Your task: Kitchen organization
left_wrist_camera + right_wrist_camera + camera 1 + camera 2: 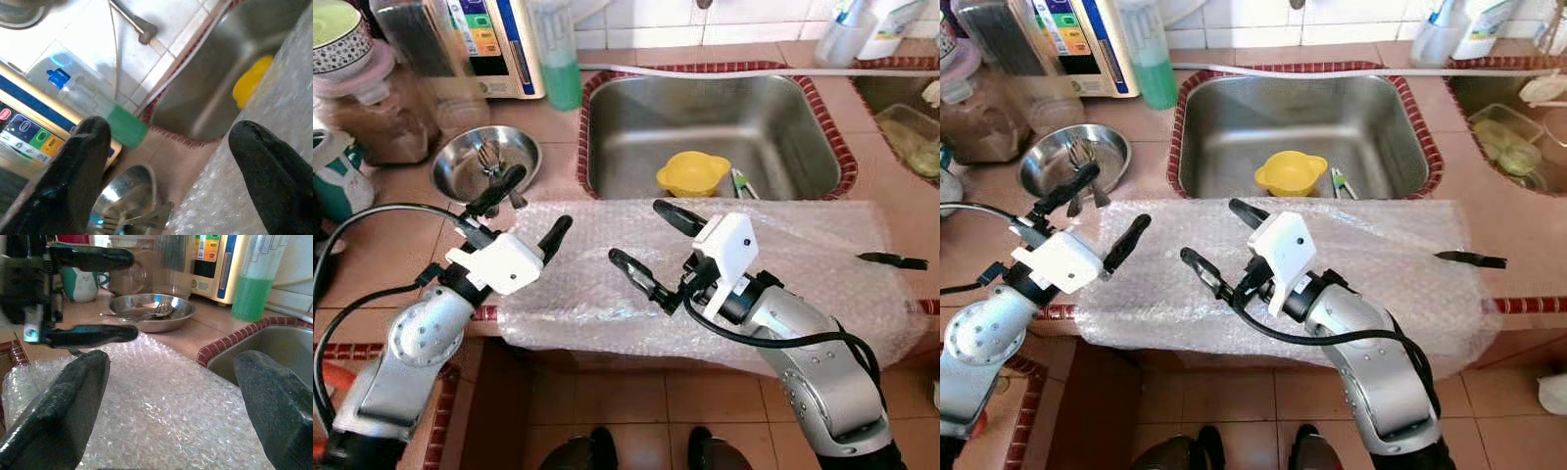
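A sheet of bubble wrap [607, 294] lies spread over the tiled counter in front of the steel sink [773, 127]. My left gripper [530, 211] hovers open over the sheet's left end, next to a steel bowl [460, 166] holding forks. Over the middle of the sheet my right gripper [638, 233] is open, pointing left toward the left gripper. Both hold nothing. In the right wrist view the left gripper's fingers [88, 335] show above the wrap. A yellow bowl [693, 173] sits in the sink.
A thin black utensil [893, 260] lies on the wrap's right end. A green soap bottle [558, 59], a white appliance [494, 44] and jars [382, 108] crowd the back left. A second basin [1513, 117] is at the right. The counter edge drops to a tiled floor.
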